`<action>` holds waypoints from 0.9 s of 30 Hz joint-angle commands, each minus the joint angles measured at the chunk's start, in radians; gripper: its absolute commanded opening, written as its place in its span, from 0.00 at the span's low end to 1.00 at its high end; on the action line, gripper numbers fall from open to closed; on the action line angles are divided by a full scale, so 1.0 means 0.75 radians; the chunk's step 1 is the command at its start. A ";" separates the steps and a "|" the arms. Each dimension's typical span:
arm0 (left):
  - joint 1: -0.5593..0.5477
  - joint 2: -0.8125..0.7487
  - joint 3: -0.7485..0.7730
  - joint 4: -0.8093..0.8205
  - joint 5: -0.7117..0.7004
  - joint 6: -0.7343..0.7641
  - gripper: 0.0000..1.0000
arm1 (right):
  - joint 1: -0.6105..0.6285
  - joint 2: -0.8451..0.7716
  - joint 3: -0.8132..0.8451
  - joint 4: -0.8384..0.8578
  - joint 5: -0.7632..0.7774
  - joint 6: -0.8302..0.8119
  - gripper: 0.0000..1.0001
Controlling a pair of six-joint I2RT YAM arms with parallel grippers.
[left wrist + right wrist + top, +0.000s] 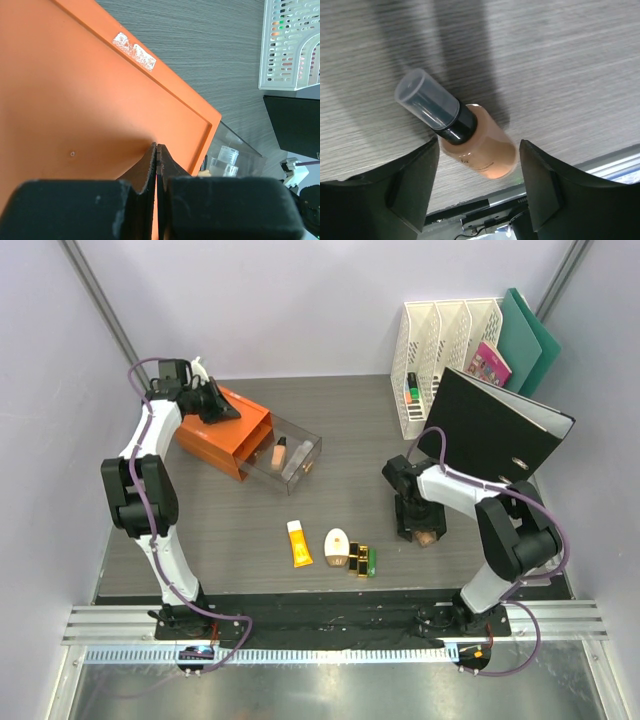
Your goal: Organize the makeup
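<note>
My right gripper [424,530] [480,167] is open and straddles a beige foundation bottle [477,147] with a dark collar and clear cap, lying on the table [428,537]; the fingers stand apart from it. My left gripper [222,412] [157,146] is shut and empty, its tips at the top of the orange box [75,100]. The box's clear drawer [292,456] is pulled out with a few small items, among them a clear bottle [227,156]. An orange-yellow tube [298,543], cream compact [337,543], black-gold lipsticks [358,558] and green tube [372,562] lie at the front.
A white file rack [440,365] stands at the back right, holding a pink booklet [490,363] and green folders [528,340]. A black binder [495,425] leans open just behind my right arm. The table's front edge runs close below the foundation bottle.
</note>
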 commanded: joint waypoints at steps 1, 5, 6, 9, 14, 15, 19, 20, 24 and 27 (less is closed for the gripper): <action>0.000 0.198 -0.188 -0.499 -0.297 0.140 0.00 | -0.019 0.111 -0.016 0.151 -0.082 -0.044 0.67; 0.002 0.196 -0.190 -0.499 -0.304 0.142 0.00 | -0.019 0.118 0.039 0.155 -0.170 -0.071 0.08; 0.002 0.198 -0.194 -0.503 -0.302 0.140 0.00 | -0.021 0.120 0.048 0.153 -0.190 -0.069 0.04; 0.002 0.196 -0.196 -0.499 -0.306 0.138 0.00 | -0.019 0.124 0.086 0.147 -0.237 -0.063 0.01; 0.002 0.194 -0.198 -0.503 -0.310 0.138 0.00 | -0.017 0.077 0.266 0.122 -0.315 -0.075 0.01; 0.002 0.194 -0.196 -0.503 -0.310 0.138 0.00 | -0.015 0.067 0.305 0.116 -0.327 -0.079 0.01; 0.002 0.192 -0.190 -0.515 -0.314 0.138 0.00 | -0.017 0.066 0.609 0.110 -0.464 -0.048 0.01; 0.004 0.190 -0.186 -0.517 -0.310 0.136 0.00 | -0.013 0.085 0.663 0.110 -0.513 -0.038 0.01; 0.002 0.192 -0.174 -0.523 -0.295 0.128 0.00 | 0.013 0.164 0.912 0.173 -0.632 0.015 0.01; 0.000 0.190 -0.165 -0.525 -0.279 0.118 0.00 | 0.054 0.291 1.127 0.188 -0.691 0.052 0.01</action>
